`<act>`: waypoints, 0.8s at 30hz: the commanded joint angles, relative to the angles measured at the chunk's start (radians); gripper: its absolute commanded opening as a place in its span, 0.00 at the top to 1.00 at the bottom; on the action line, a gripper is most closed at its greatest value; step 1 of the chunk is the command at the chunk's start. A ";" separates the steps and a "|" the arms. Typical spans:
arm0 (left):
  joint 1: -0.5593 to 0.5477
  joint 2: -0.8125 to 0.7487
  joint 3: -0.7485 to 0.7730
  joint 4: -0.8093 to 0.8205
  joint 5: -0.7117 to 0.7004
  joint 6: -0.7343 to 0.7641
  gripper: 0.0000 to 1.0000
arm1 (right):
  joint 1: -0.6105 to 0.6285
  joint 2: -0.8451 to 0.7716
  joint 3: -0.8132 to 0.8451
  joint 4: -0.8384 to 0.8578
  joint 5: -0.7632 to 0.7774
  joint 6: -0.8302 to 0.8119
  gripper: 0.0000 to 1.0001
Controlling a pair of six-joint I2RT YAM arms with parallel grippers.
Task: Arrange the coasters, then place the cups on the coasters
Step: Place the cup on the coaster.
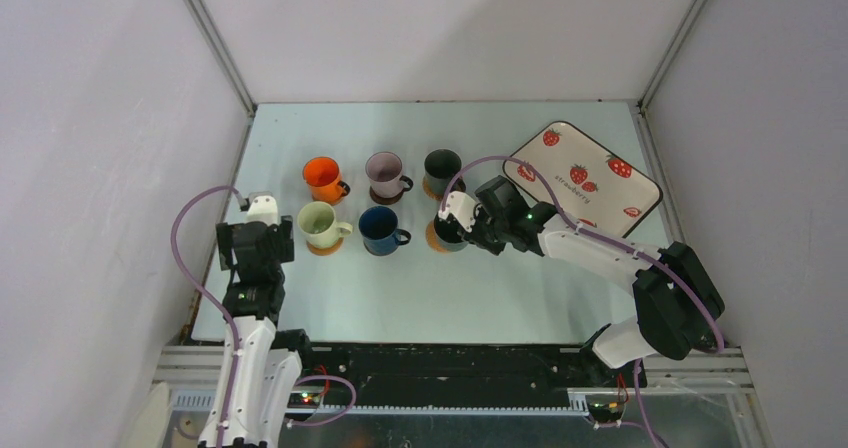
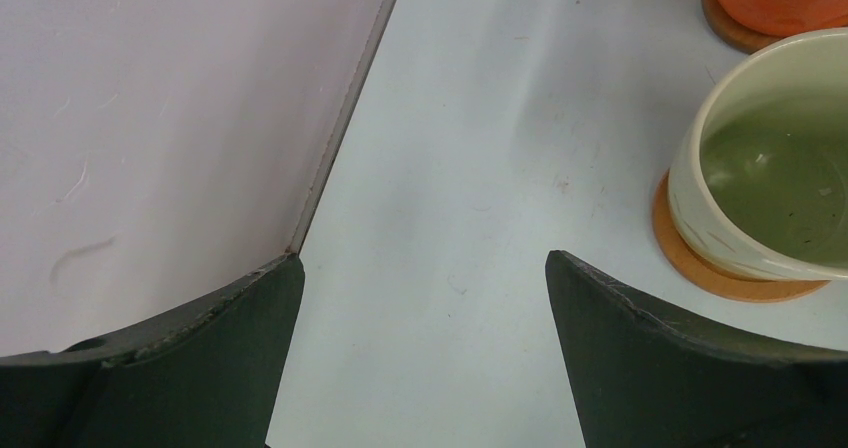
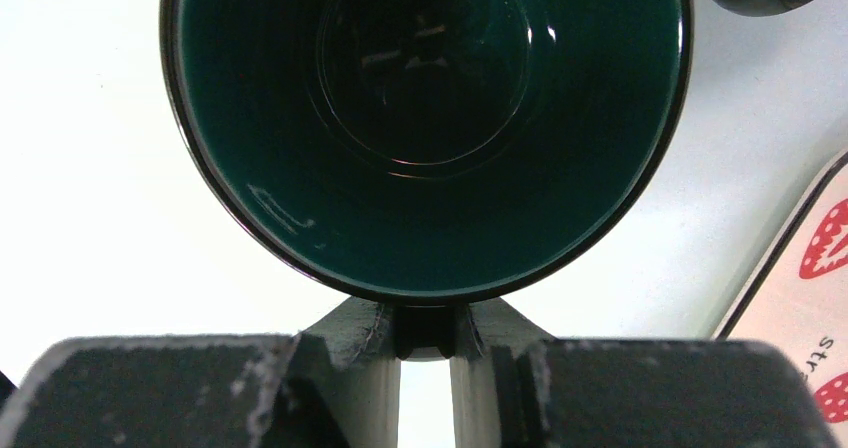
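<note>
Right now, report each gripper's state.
Left gripper: open, holding nothing.
Right gripper: closed on the dark green cup.

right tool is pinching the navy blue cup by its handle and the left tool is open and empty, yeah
Wrong cup: the right wrist view shows the right tool pinching a dark green cup by its handle. The left tool is open and empty.

Pale table [image 1: 480, 288]; coasters [image 2: 700, 265] in two rows mid-table; strawberry-print tray [image 1: 560, 163] far right
</note>
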 commanded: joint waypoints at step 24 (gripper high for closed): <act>0.005 0.045 0.024 0.032 -0.006 0.017 0.02 | 0.011 -0.006 0.018 0.056 0.022 -0.027 1.00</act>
